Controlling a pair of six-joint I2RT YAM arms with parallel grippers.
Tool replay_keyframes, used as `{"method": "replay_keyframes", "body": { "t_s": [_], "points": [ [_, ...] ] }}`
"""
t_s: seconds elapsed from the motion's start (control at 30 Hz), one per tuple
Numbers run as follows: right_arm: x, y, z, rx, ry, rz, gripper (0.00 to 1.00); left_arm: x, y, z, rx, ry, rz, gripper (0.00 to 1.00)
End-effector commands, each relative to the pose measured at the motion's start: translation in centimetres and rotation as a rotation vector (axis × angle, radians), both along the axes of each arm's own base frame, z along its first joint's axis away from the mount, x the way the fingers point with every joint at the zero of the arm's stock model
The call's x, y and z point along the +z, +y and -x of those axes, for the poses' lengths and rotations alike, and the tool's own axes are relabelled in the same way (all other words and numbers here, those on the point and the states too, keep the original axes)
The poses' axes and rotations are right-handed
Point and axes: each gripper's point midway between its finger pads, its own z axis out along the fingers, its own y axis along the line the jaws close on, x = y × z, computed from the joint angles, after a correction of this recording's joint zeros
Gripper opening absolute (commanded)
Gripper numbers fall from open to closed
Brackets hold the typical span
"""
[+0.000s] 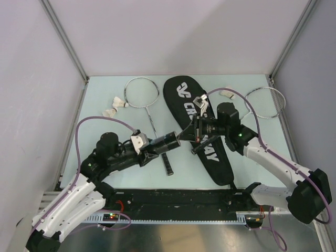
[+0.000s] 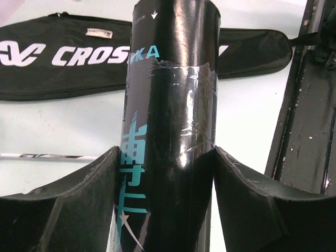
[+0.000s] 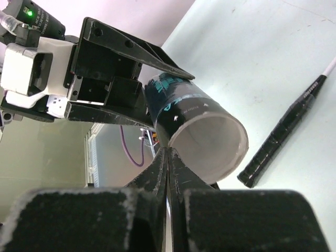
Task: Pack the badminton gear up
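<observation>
My left gripper [image 1: 159,145] is shut on the black cylindrical tube [image 1: 171,140], held level above the table with its open end toward the right arm. In the left wrist view the tube [image 2: 170,105] sits between both fingers [image 2: 79,199]. My right gripper [image 1: 193,135] is shut and empty; its tips [image 3: 168,151] are at the rim of the tube's open mouth [image 3: 210,144]. The black CROSSWAY bag [image 1: 184,97] lies flat under the right arm. One racquet [image 1: 142,92] lies left of the bag, another [image 1: 266,101] at the far right. Two white shuttlecocks [image 1: 122,104] [image 1: 110,112] lie at the far left.
A small white object [image 1: 228,93] lies right of the bag's top. The left racquet's black handle [image 1: 167,164] points toward the near edge and shows in the right wrist view [image 3: 283,137]. A black rail [image 1: 178,198] runs along the near edge.
</observation>
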Motion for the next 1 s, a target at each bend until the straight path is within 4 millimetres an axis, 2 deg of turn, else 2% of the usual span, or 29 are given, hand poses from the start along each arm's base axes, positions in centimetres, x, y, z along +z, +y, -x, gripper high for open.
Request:
{"method": "replay_keyframes", "body": {
  "t_s": [0.0,0.33,0.4,0.47,0.5,0.6,0.73,0.97],
  "points": [
    [2.9,-2.4,-0.4,-0.021,-0.093,-0.064,0.00,-1.9,1.8,-1.1,0.102,0.046,-0.094,0.31],
    [2.9,-3.2,-0.4,-0.052,-0.102,-0.068,0.00,-1.7,1.6,-1.5,0.096,0.052,-0.105,0.27],
    [2.6,-3.1,-0.5,-0.057,-0.100,-0.061,0.11,-1.5,1.4,-1.2,0.076,0.046,-0.097,0.28],
    [2.4,-2.7,-0.5,-0.055,-0.097,-0.057,0.30,-1.3,1.2,-0.9,0.058,0.041,-0.091,0.28],
    [2.3,-2.5,-0.5,-0.052,-0.099,-0.059,0.36,-1.3,1.2,-0.9,0.053,0.040,-0.090,0.28],
    [2.3,-1.6,-0.5,-0.036,-0.108,-0.065,0.47,-1.2,1.0,-0.6,0.036,0.042,-0.084,0.29],
    [1.9,-0.5,-0.8,-0.019,-0.110,-0.060,0.53,-1.0,0.7,-0.3,0.013,0.041,-0.076,0.29],
    [0.0,1.3,-0.6,0.030,-0.076,-0.019,0.52,-0.4,0.5,0.1,-0.014,0.033,-0.059,0.30]
  ]
}}
